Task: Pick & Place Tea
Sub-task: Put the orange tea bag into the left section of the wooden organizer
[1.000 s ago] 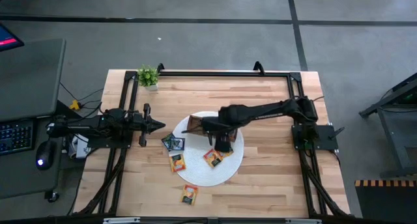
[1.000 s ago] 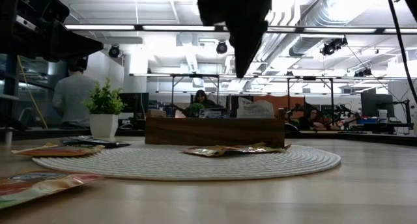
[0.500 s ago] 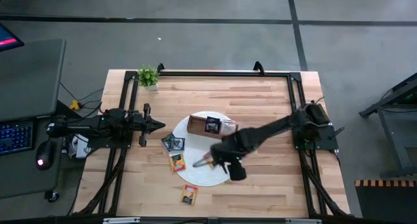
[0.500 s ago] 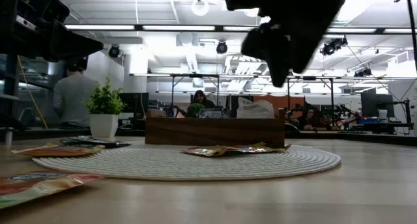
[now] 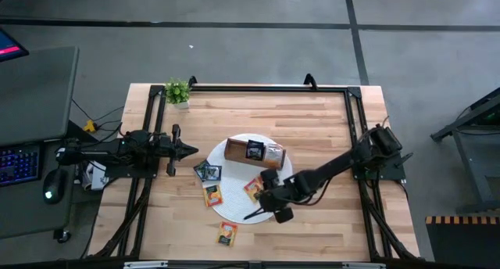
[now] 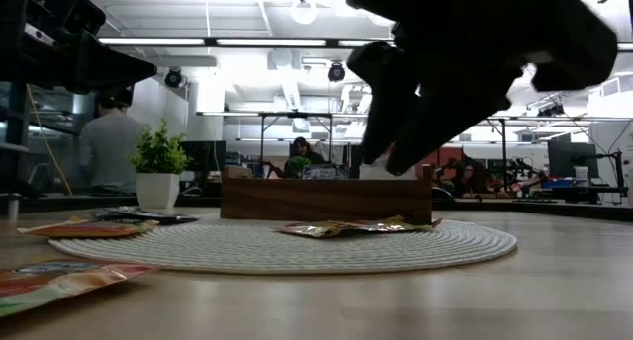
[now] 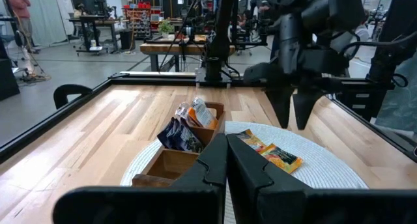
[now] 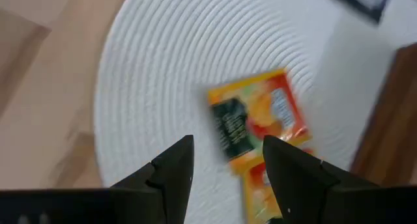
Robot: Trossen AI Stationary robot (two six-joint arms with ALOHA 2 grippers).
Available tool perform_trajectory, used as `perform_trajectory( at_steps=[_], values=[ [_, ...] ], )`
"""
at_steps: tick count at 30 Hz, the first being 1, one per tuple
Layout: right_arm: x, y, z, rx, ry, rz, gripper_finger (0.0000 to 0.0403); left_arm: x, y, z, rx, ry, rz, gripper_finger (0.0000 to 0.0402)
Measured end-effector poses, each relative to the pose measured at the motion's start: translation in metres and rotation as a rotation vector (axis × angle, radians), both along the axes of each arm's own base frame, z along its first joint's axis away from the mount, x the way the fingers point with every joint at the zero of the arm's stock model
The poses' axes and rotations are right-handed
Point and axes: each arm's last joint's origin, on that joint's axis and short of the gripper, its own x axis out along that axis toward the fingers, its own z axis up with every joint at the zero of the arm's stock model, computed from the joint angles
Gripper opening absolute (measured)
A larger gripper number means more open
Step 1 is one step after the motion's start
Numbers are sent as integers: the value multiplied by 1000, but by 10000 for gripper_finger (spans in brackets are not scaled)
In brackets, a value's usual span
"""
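Two orange-yellow tea sachets [image 8: 257,120] lie overlapping on the round white mat [image 5: 234,210]. My right gripper [image 8: 228,162] hangs open above them, tilted down, over the mat's near right part [image 5: 251,214], touching nothing. The wooden box [image 5: 254,152] stands on the mat's far side and holds a dark sachet and light sachets. Across the mat's left edge lie dark sachets [image 5: 208,172] and an orange one [image 5: 212,195]; another orange one [image 5: 227,233] lies near the table's front edge. My left gripper [image 5: 187,150] waits shut at the left, pointing level.
A small potted plant [image 5: 177,91] stands at the table's far left corner. A black frame rail [image 5: 250,87] runs along the far edge and down both sides. Bare wood lies right of the mat and along the far side.
My right gripper has swung from over the wooden box toward the table's near edge and come down lower over the mat. It has tipped and rolled on the way and has stayed open. The box, hidden by the arm a second ago, now shows in the high view.
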Motion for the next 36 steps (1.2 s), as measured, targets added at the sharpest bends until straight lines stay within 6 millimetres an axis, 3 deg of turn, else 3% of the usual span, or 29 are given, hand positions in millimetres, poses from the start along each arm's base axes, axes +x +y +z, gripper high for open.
perform_trajectory(
  at_steps=[9, 12, 21, 36],
  values=[
    [7, 10, -20, -144, -25, 102, 181, 0, 0, 0, 0, 0, 0, 1],
    [11, 13, -20, -151, -62, 95, 181, 0, 0, 0, 0, 0, 0, 1],
    [16, 16, -44, -174, -31, 121, 181, 0, 0, 0, 0, 0, 0, 1],
    [18, 13, -45, -216, -45, 133, 181, 0, 0, 0, 0, 0, 0, 1]
  ],
)
